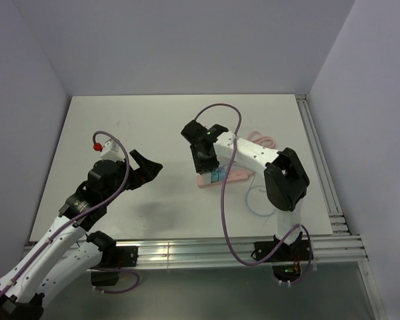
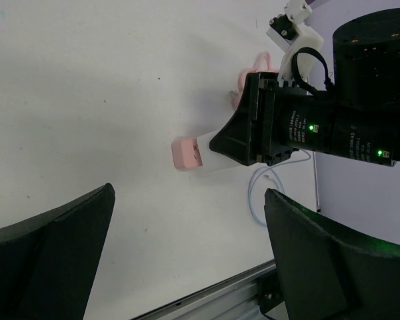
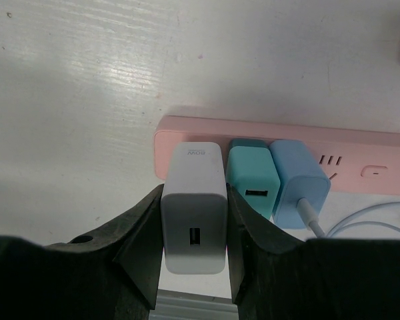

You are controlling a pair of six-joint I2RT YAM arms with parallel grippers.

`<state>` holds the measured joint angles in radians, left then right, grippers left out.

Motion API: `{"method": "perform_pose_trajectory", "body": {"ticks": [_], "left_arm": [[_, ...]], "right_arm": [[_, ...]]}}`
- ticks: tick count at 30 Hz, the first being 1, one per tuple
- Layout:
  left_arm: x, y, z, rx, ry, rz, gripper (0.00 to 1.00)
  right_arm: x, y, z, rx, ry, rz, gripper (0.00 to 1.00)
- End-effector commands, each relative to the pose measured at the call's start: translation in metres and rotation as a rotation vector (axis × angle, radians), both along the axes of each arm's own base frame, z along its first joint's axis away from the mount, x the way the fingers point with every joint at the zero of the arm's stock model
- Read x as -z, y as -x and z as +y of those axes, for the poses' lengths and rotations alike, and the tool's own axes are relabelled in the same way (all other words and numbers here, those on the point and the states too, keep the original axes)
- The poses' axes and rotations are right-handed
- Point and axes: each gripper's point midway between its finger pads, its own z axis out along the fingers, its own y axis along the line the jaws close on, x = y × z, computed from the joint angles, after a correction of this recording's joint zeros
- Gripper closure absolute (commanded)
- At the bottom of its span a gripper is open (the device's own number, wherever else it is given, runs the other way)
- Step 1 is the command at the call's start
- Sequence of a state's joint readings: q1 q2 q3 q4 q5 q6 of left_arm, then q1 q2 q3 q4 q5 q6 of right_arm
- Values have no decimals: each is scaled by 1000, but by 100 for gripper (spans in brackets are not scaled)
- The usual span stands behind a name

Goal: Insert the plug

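Note:
The pink power strip (image 3: 360, 150) lies on the white table. The teal-green plug (image 3: 252, 177) stands in it, between a white block (image 3: 193, 220) on its left and a blue plug (image 3: 299, 183) with a white cable on its right. My right gripper (image 3: 195, 200) is shut on the white block, one finger on each side, at the strip's left end. In the top view the right gripper (image 1: 207, 160) is over the strip (image 1: 239, 176), and the teal plug (image 1: 215, 175) shows just beside it. My left gripper (image 1: 145, 170) is open and empty, well left of the strip (image 2: 187, 153).
A thin white cable (image 1: 257, 200) loops on the table in front of the strip. A pink cord (image 1: 263, 140) is coiled behind it. Metal rails run along the front edge (image 1: 220, 250) and the right edge (image 1: 320, 167).

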<state>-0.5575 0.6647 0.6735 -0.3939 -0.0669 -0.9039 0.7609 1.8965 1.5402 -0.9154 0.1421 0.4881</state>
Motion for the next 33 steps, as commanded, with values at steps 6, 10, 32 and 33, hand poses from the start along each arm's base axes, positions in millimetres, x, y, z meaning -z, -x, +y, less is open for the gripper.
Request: {"method": "perform_pose_trajectory", "body": {"ticks": [6, 10, 32, 33], "left_arm": [[-5, 0, -2, 8, 21, -23, 1], [-5, 1, -2, 10, 20, -20, 1], [-5, 2, -1, 9, 24, -23, 1], [-5, 2, 0, 7, 22, -24, 1]], "right_arm": [[-3, 15, -6, -6, -11, 72, 100], [2, 11, -4, 5, -2, 81, 100], [38, 15, -29, 26, 208, 66, 100], [44, 18, -31, 39, 214, 70, 100]]}}
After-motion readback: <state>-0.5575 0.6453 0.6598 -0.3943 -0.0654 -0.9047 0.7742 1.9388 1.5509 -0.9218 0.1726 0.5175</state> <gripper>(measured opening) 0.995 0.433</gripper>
